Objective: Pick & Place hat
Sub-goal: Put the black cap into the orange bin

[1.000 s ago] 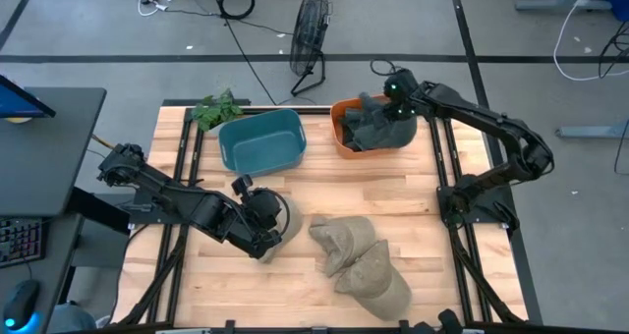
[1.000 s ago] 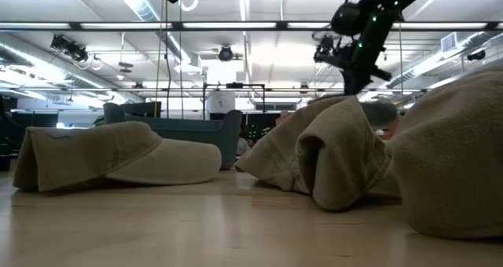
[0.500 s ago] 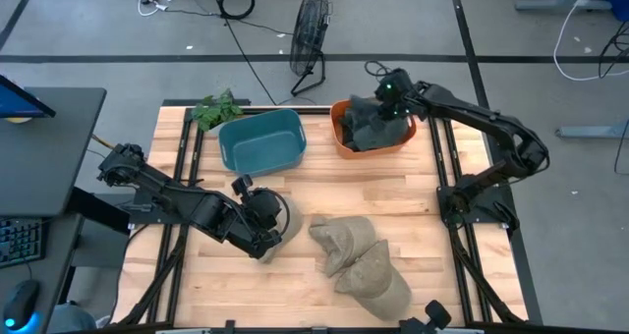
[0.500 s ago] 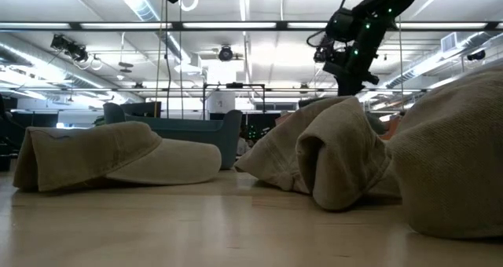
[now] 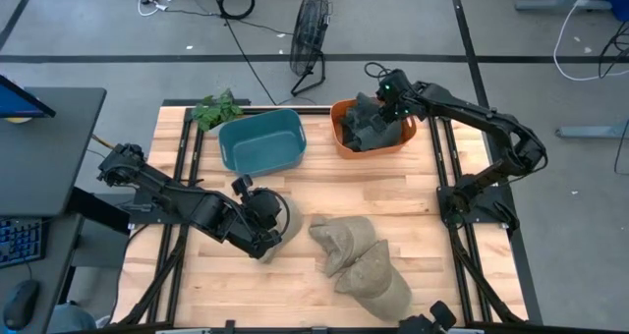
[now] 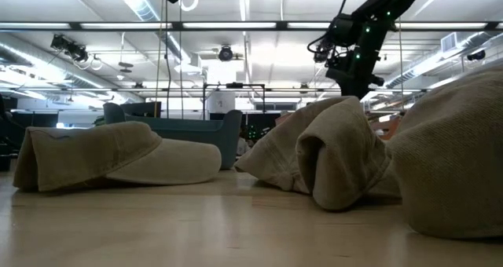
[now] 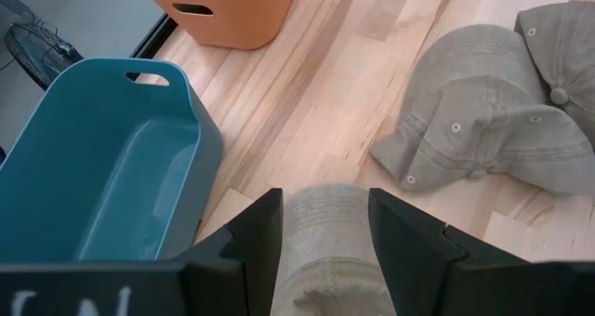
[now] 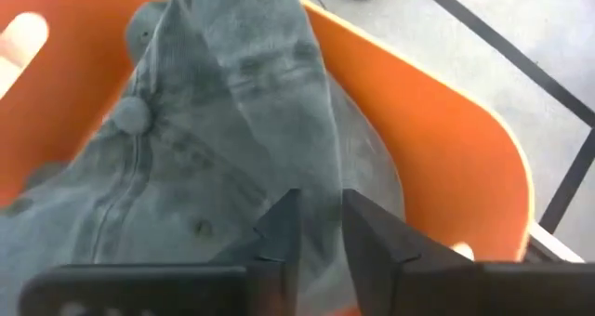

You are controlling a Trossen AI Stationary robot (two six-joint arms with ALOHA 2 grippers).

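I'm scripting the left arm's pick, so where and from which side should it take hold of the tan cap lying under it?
Probably by the brim. In the left wrist view the tan cap lies between the open fingers of the left gripper, its flat, stitched brim pointing away from the gripper. That thin flap suits a pinch from straight above better than the soft rounded crown, which would likely collapse.

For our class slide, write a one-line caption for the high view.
Right gripper over grey hats in orange bin; left gripper at a tan hat.
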